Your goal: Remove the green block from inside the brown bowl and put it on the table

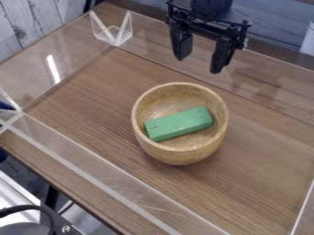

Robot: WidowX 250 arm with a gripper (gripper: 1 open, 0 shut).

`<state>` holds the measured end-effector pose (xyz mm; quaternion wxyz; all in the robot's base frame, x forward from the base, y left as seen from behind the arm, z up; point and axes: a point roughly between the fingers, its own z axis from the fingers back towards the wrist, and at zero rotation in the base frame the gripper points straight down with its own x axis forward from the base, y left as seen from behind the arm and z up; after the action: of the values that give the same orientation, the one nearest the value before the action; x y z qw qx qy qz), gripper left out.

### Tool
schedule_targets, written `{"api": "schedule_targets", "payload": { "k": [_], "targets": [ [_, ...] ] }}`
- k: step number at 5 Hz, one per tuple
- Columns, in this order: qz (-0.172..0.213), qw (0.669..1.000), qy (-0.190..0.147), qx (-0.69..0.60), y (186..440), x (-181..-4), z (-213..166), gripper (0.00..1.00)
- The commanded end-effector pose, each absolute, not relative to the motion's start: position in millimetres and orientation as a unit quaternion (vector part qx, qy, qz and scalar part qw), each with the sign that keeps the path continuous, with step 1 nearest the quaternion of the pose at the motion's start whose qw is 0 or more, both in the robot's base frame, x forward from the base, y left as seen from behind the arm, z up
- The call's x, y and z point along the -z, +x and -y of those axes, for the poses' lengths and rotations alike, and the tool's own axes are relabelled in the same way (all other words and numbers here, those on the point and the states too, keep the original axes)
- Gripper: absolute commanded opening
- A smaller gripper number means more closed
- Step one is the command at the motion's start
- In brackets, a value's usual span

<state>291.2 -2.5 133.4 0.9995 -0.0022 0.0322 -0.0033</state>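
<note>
Below my pincer spreads the large brown wood-grain table (86,101), walled along its edges by clear acrylic panels (73,161); it looks flat and firm, and bare stretches of it lie on every side of the bowl, so I judge there is room to set something down.

Below and a little toward the camera from my pincer sits the round light-brown wooden bowl (181,158) with its thick rim and smooth pale inside. I judge it solid enough to stay put, though a careless nudge on the rim could slide it over the smooth wood.

My black pincer (203,49) hangs above the table just past the bowl's far rim, pointing down, its 2 fingers spread wide and holding nothing.

Lower, inside the bowl, lies the small flat rectangular bright green block (181,123), resting on the bottom with its long side running slantwise. It looks light, stiff and matte, so I expect little slip. I would take it across its narrow width at the middle, fingers turned to match its slant and kept clear of the curved wall.
</note>
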Motion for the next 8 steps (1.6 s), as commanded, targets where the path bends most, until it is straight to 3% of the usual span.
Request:
{"api": "schedule_targets", "payload": {
  "k": [1,3,8],
  "targets": [
    [-0.046,0.999,0.003,0.021,286.0,-123.2,1.3,1.00],
    [-0.074,0.993,0.019,0.090,265.6,-95.2,-7.3,1.00],
    [-0.106,0.984,0.012,0.145,260.1,-45.5,-21.1,1.00]
  ]
}}
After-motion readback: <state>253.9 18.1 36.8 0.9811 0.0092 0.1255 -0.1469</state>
